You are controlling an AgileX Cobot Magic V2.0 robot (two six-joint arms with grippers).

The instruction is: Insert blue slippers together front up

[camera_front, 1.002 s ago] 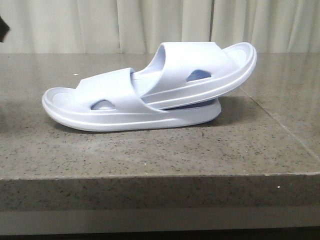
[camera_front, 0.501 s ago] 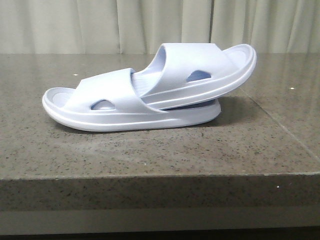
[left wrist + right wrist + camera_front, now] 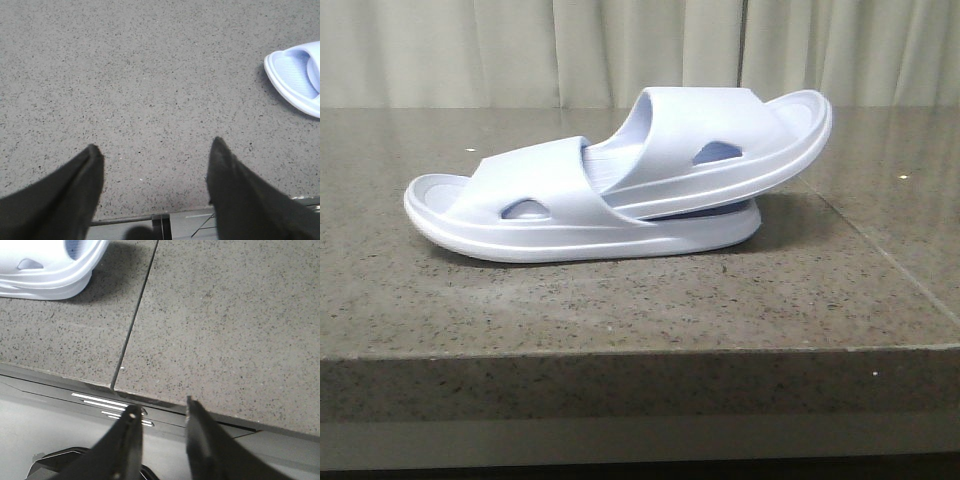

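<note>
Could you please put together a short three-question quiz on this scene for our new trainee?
1. True or false: the upper slipper is tucked under the strap of the lower slipper.
2. The left gripper is: A) open, B) shut on a slipper.
3. Which end of the upper slipper is raised off the stone table?

Key: 1 true; 2 A; 3 the end on the robot's right.

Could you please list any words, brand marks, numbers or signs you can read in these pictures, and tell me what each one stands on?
There are none to quote.
Upper slipper: plain strap and sole, no mark visible.
Lower slipper: likewise plain.
Stone table: only speckles and a seam.
Curtain behind: no text.
Left pincer and right pincer: black, unmarked fingers.
The bright streaks below the table edge in the right wrist view look like reflections, not writing.
</note>
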